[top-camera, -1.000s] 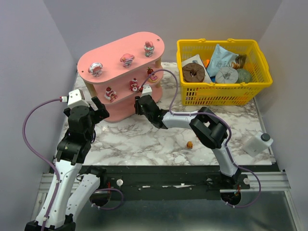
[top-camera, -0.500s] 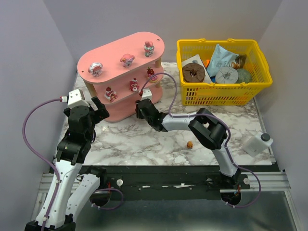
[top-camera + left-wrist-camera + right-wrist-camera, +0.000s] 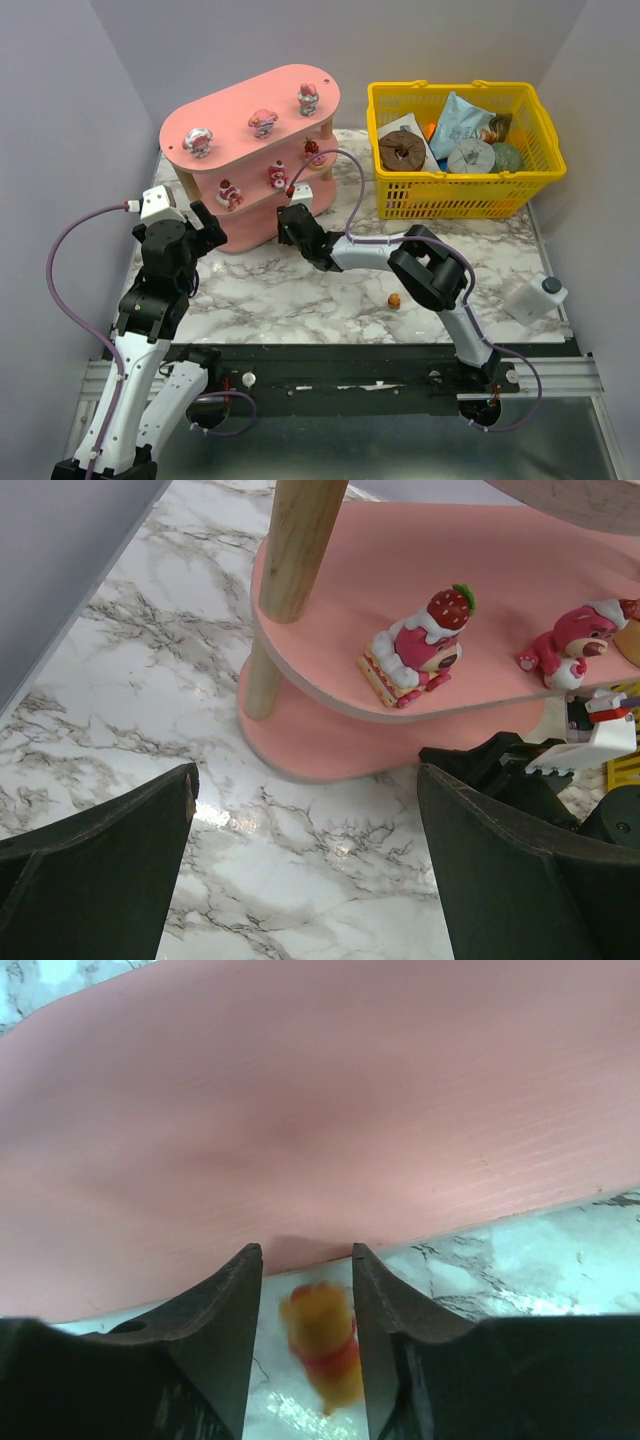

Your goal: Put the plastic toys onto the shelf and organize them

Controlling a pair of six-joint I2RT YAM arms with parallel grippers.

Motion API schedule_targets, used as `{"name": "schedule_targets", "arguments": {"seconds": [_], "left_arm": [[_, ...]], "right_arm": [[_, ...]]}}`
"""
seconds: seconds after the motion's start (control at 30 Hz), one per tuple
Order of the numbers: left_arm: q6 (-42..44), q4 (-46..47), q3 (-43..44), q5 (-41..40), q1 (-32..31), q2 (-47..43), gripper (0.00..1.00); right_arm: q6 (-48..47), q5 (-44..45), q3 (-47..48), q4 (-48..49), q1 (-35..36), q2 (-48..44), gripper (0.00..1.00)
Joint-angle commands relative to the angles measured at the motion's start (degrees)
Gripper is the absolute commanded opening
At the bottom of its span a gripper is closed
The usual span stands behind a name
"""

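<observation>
One shelf (image 3: 250, 100), upper left: three toys (image 3: 264, 123) on the top board, at least three on the middle. Your left gripper (image 3: 208, 222) gapes, empty. Your right gripper (image 3: 307, 1250) is slightly parted, with one blurred orange toy (image 3: 322, 1345) loose between its jaws at frame bottom. One stray toy (image 3: 394, 299) lies on the table (image 3: 300, 290).

Soft, even light; the orange toy (image 3: 322, 1345) is blurred.
</observation>
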Motion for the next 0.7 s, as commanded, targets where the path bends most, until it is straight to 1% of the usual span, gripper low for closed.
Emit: {"name": "schedule_targets", "arguments": {"seconds": [0.0, 0.07, 0.1, 0.13, 0.23, 0.37, 0.5, 0.67], "left_arm": [[0.62, 0.32, -0.38, -0.33, 0.31, -0.61, 0.99], [0.62, 0.41, -0.29, -0.24, 0.31, -0.61, 0.99], [0.62, 0.32, -0.38, -0.24, 0.31, -0.61, 0.99], [0.62, 0.32, -0.38, -0.33, 0.31, -0.52, 0.99], [0.62, 0.32, -0.38, -0.24, 0.31, -0.52, 0.99], [0.53, 0.32, -0.38, 0.11, 0.31, -0.61, 0.99], [0.44, 0.32, -0.38, 0.55, 0.31, -0.61, 0.99], [0.0, -0.11, 0.05, 2.22, 0.23, -0.43, 0.99]], "right_arm": [[-0.27, -1.15, 2.76, -1.6, -0.14, 2.42, 0.51], [-0.1, -0.71, 2.67, -1.59, -0.23, 2.24, 0.5], [-0.1, -0.71, 2.5, -1.6, -0.14, 2.24, 0.47], [-0.1, -0.53, 2.23, -1.42, -0.14, 2.15, 0.46], [0.51, -0.53, -0.31, 0.33, -0.23, 0.75, 0.46], [1.04, -0.97, -4.17, 2.0, 0.03, -1.88, 0.5], [1.31, -1.67, -9.62, 4.11, 0.3, -5.14, 0.57], [3.06, -3.25, -13.32, 4.47, 0.56, -9.97, 0.62]]}}
